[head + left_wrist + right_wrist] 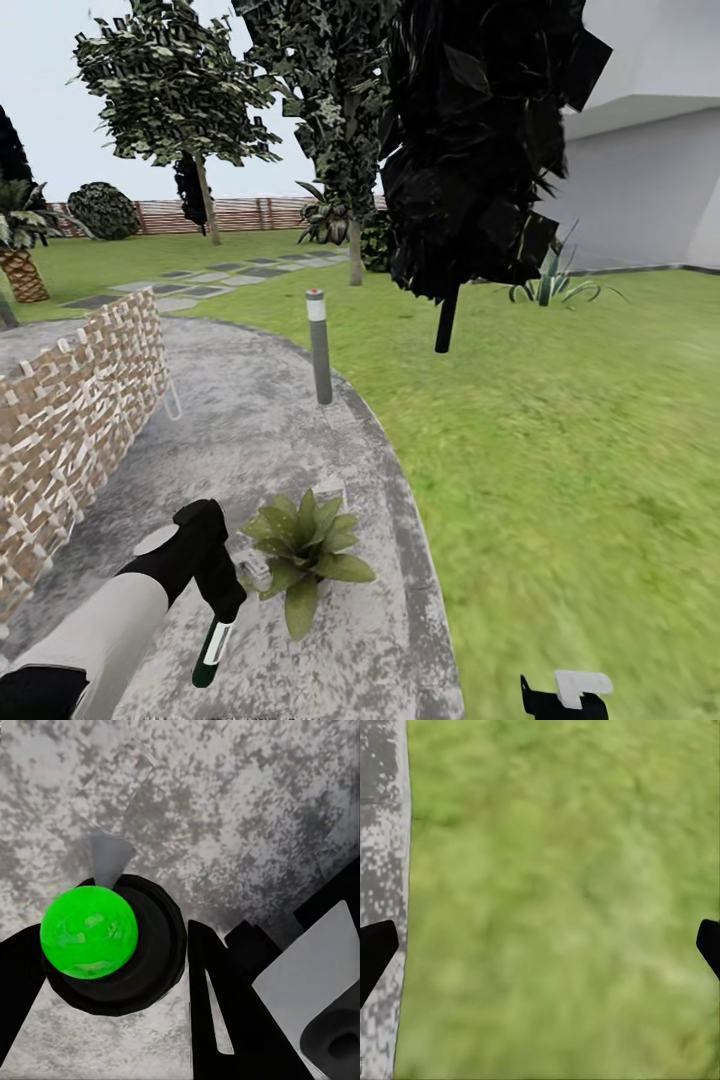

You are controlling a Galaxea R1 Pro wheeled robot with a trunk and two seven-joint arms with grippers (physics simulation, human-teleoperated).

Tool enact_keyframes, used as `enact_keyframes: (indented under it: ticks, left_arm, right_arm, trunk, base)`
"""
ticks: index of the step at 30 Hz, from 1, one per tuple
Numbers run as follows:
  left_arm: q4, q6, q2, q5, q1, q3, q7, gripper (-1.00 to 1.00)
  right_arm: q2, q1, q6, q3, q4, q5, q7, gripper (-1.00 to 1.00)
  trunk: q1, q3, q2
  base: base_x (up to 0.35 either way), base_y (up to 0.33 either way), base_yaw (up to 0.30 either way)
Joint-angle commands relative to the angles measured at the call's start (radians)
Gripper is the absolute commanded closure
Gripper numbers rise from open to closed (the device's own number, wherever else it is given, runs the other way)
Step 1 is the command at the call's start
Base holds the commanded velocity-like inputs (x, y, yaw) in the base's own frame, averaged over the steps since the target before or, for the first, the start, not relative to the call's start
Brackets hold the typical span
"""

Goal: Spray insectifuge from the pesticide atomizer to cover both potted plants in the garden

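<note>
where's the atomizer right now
In the head view the pesticide atomizer hangs from the left gripper at lower left, over the grey paving, just left of a potted plant.

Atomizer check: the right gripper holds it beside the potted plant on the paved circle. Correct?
Not quite: the left gripper holds the pesticide atomizer, not the right. The head view shows it beside the potted plant on the paved circle; the right gripper hangs open over the lawn.

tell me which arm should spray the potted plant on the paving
Left. Its tool already grips the pesticide atomizer right beside the potted plant; the right tool is open and empty over the lawn.
</note>
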Motion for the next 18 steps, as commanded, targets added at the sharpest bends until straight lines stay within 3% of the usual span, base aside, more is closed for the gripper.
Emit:
enact_keyframes:
  ticks: [1, 3, 6, 9, 12, 18]
  left_arm:
    - [-0.001, 0.010, 0.002, -0.004, -0.001, -0.004, -0.009, 1.00]
    - [-0.001, 0.010, 0.005, -0.005, -0.017, -0.006, -0.011, 1.00]
    - [0.011, 0.010, 0.014, -0.017, -0.080, -0.061, -0.028, 1.00]
    - [0.015, 0.011, 0.013, -0.089, -0.082, -0.091, -0.064, 1.00]
    - [0.015, 0.008, 0.018, -0.120, -0.081, -0.095, -0.083, 1.00]
    - [0.015, 0.010, 0.035, -0.118, -0.079, -0.088, -0.087, 1.00]
  right_arm:
    - [0.000, -0.001, -0.003, -0.006, 0.001, 0.011, -0.005, -1.00]
    - [0.000, -0.001, -0.003, -0.006, 0.001, 0.011, -0.005, -1.00]
    - [0.000, -0.001, -0.002, -0.006, 0.001, 0.011, -0.005, -1.00]
    - [0.000, -0.001, -0.002, -0.006, 0.001, 0.011, -0.005, -1.00]
    - [0.000, -0.001, -0.002, -0.006, 0.001, 0.011, -0.005, -1.00]
    - [0.001, -0.001, -0.002, -0.005, 0.001, 0.011, -0.005, -1.00]
  trunk:
    - [0.000, -0.001, 0.000]
    - [0.000, -0.001, 0.000]
    - [0.000, -0.001, 0.000]
    - [0.000, -0.001, 0.000]
    - [0.000, -0.001, 0.000]
    - [0.000, -0.001, 0.000]
  base:
    - [0.000, -0.055, 0.224]
    - [0.000, -0.029, 0.123]
    - [0.000, -0.004, 0.018]
    - [0.000, -0.001, 0.003]
    - [0.000, 0.000, 0.000]
    - [0.000, 0.000, 0.000]
